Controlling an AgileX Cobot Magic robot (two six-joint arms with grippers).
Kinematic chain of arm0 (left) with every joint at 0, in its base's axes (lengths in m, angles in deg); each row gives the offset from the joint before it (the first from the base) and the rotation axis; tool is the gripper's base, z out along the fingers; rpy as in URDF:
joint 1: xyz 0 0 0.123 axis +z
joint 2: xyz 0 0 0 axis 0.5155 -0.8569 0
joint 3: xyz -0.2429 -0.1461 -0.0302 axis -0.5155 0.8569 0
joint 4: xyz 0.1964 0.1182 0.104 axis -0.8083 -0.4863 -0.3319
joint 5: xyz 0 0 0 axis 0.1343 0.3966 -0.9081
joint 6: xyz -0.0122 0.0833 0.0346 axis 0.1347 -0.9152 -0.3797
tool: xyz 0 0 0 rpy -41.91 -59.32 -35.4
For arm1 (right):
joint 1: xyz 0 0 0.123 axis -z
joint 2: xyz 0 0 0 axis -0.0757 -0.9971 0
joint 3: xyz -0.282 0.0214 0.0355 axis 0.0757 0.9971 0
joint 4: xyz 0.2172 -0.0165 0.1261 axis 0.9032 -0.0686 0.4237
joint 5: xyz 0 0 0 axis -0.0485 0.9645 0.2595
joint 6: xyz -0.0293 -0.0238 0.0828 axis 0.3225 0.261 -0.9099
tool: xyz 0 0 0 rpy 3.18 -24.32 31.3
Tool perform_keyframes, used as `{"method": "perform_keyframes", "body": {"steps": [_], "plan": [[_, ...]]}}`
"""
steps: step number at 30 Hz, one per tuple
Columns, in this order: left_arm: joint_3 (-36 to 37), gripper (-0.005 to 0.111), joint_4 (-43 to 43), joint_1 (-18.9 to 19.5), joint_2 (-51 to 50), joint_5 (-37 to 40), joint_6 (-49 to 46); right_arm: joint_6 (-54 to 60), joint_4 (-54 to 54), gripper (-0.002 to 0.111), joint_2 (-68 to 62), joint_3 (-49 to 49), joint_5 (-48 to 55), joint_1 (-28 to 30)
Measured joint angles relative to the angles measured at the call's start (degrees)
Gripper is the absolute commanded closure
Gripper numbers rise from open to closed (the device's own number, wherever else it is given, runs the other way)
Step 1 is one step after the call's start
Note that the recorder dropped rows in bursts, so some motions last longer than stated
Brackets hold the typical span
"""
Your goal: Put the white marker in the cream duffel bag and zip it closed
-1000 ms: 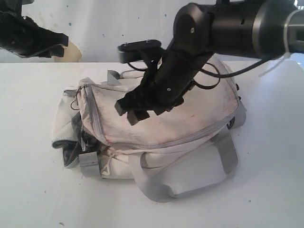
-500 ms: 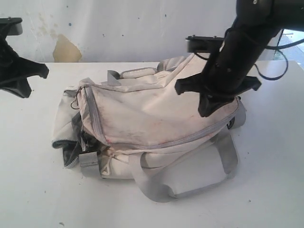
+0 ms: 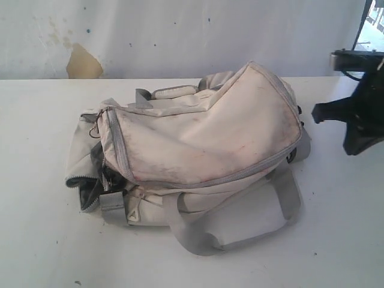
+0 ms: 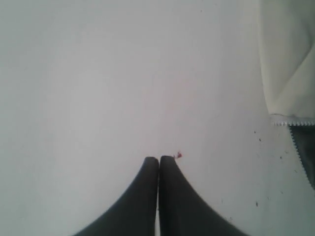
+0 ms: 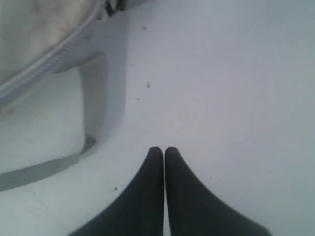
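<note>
Two grippers are both showing jaws pressed together, pinching nothing. The right gripper is hanging over the white table just off one end of the cream duffel bag, clear of its fabric. From its wrist, the bag's zipped edge and a grey strap are lying ahead and to one side of the tips. The left gripper is pointing at bare table, with a corner of the bag ahead and aside, not touching. Where the white marker is lying cannot be told.
</note>
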Motion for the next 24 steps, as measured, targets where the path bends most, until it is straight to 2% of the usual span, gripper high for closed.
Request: {"method": "perform_keyframes", "body": {"steps": [4, 13, 24], "plan": [[0.1, 0.107, -0.5, 0.1, 1.8, 0.1, 0.0, 1.6, -2.5, 0.108, 1.3, 1.5, -1.3, 1.9], [0.1, 0.107, -0.6, 0.1, 6.1, 1.2, -0.8, 3.7, -3.6, 0.108, 6.4, 6.4, -5.1, 2.0], [0.9, 0.107, -0.8, 0.1, 22.4, 1.6, -2.6, 3.9, -3.6, 0.108, 27.0, 14.5, -6.0, 2.0]]}}
